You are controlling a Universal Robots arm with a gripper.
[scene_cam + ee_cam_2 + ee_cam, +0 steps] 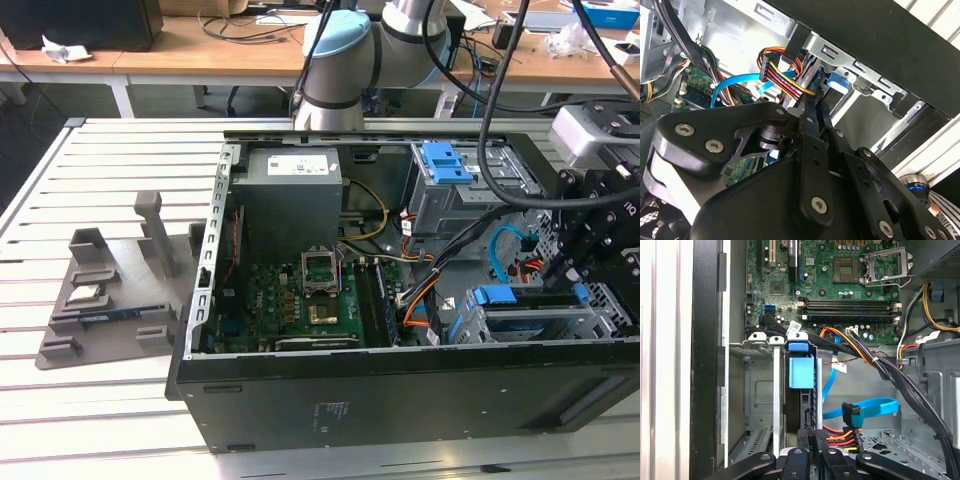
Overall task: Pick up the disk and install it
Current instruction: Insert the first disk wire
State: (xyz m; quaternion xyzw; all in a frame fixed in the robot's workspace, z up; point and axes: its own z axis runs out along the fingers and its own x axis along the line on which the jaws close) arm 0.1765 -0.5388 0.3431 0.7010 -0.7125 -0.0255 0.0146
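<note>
The disk (530, 303) stands on edge in the drive cage at the open computer case's near corner, on the exterior view's right. Its bright blue carrier (801, 372) shows in the first wrist view, and a blue tab of it (837, 80) in the second wrist view. My gripper (565, 283) hangs right over the disk's end, away from the blue handle. Its fingertips (816, 104) are drawn together beside the bundle of red, yellow and black power wires (785, 75). I see nothing held between the fingers (795, 460).
A grey power supply box (295, 195) and a blue ribbed latch (447, 162) sit at the case's far side. The motherboard (320, 300) lies in the middle. Cables (420, 290) and a blue data cable (865, 407) cross near the cage. A grey fixture (110, 290) stands outside the case.
</note>
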